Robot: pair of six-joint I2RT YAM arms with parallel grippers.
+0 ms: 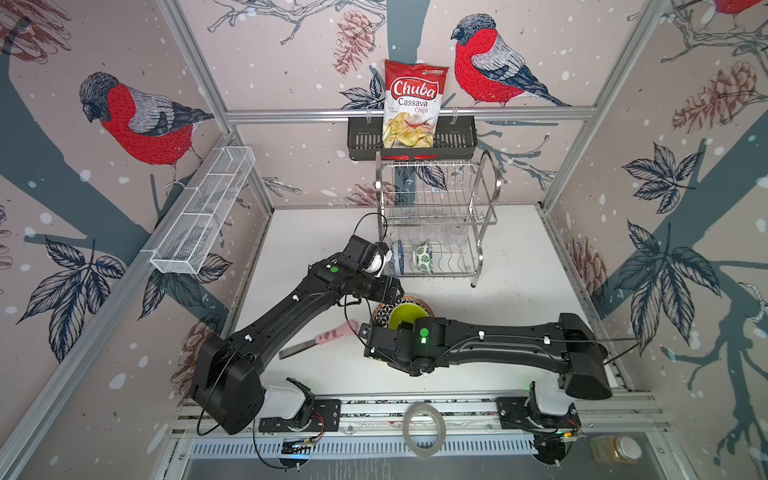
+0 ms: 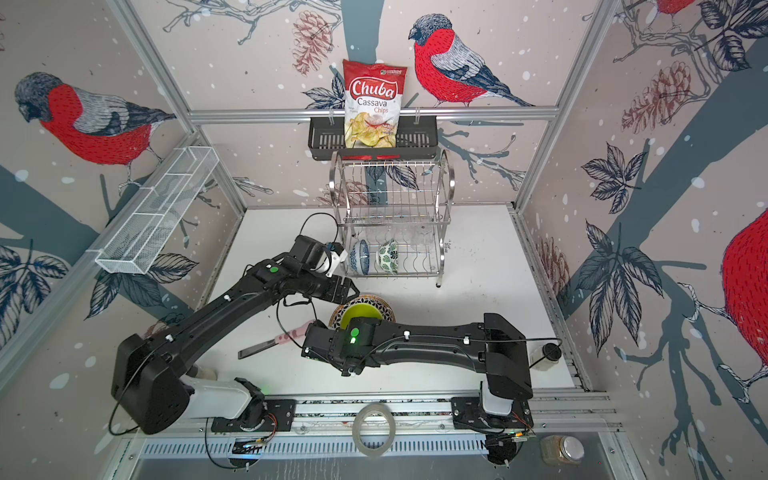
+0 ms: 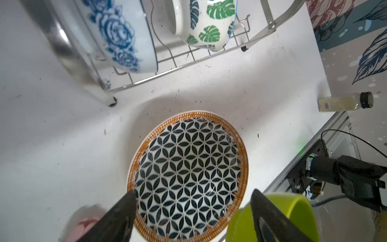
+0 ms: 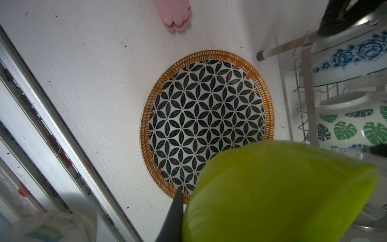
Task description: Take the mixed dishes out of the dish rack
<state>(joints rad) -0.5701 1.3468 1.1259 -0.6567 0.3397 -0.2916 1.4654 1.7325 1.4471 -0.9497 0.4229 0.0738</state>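
Observation:
The dish rack [image 1: 436, 216] stands at the back of the table. Its lower tier holds a blue-floral bowl [image 1: 398, 257] [image 3: 117, 35] and a green-leaf bowl [image 1: 424, 257] [image 3: 209, 23], both on edge, with clear glasses [image 1: 453, 239] behind them. A geometric plate [image 3: 186, 167] [image 4: 205, 117] lies face up in front of the rack. My right gripper [image 4: 184, 209] is shut on the rim of a lime bowl [image 1: 409, 318] [image 4: 282, 192], which it holds over the plate. Above the plate's left side, my left gripper [image 3: 193, 194] hangs open beside the lime bowl and holds nothing.
A pink paw-handled utensil [image 1: 332, 334] lies left of the plate. A chips bag [image 1: 409, 104] sits in the black wall basket above the rack, and a white mesh basket [image 1: 203, 212] hangs on the left wall. A tape roll [image 1: 424, 430] and a jar [image 1: 615, 449] sit at the front, a bottle [image 3: 345, 102] at the right edge.

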